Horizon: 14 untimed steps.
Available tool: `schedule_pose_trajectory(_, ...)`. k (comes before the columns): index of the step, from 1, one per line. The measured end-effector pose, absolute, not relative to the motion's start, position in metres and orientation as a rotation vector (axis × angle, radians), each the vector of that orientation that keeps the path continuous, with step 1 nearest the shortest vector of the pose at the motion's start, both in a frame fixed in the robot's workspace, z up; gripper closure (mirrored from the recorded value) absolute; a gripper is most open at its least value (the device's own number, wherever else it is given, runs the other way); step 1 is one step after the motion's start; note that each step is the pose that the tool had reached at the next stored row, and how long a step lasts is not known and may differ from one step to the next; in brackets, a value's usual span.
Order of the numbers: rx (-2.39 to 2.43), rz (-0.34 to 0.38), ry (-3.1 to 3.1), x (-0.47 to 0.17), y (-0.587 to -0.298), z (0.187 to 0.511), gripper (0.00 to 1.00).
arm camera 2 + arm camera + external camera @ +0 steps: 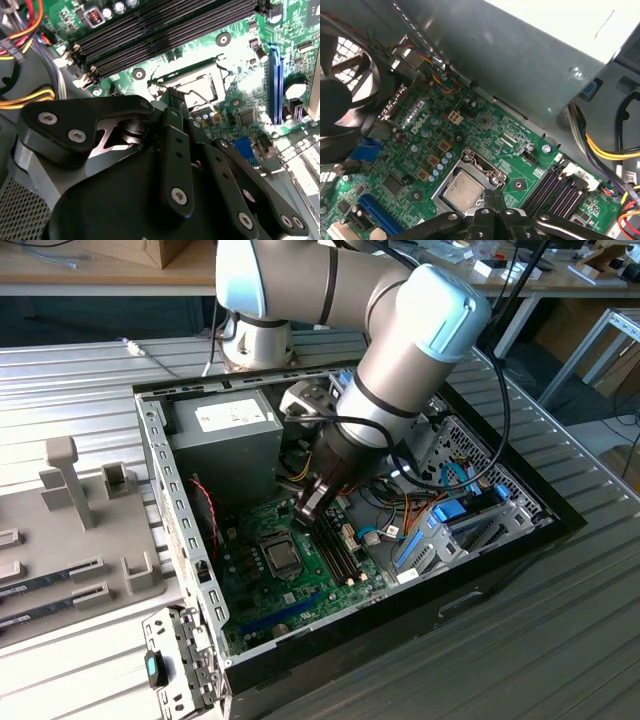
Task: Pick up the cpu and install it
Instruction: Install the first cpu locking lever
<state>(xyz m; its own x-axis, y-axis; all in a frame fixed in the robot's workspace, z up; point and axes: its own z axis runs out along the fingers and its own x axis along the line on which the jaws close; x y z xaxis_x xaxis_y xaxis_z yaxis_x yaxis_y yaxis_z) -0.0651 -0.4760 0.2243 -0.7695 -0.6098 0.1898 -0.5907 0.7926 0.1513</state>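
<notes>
Gripper (492, 215): fingers pressed together, tips above the board beside the socket.
Cpu (462, 189): seated in motherboard (420, 150) socket, near edge hidden by fingers.

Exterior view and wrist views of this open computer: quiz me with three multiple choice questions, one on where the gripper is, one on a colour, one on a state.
1. Where is the gripper?
A. Over the grey tray outside the case
B. Inside the case, above the green motherboard
C. Resting on top of the power supply

2. What colour is the long expansion slot on the motherboard?
A. Blue
B. Red
C. White

3. How does the computer case stand?
A. Closed by a side panel
B. Standing upright
C. Lying flat, open on top

Answers:
1 B: in the exterior view the gripper hangs within the case walls, over the green board.
2 A: the slot shows blue in both wrist views.
3 C: the exterior view looks down at a slant onto the exposed board.
</notes>
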Motion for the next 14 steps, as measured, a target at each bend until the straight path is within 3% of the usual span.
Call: schedule_pose_trajectory(14,0.997,-0.112,-2.729,-0.062,-0.487,0.203,0.89)
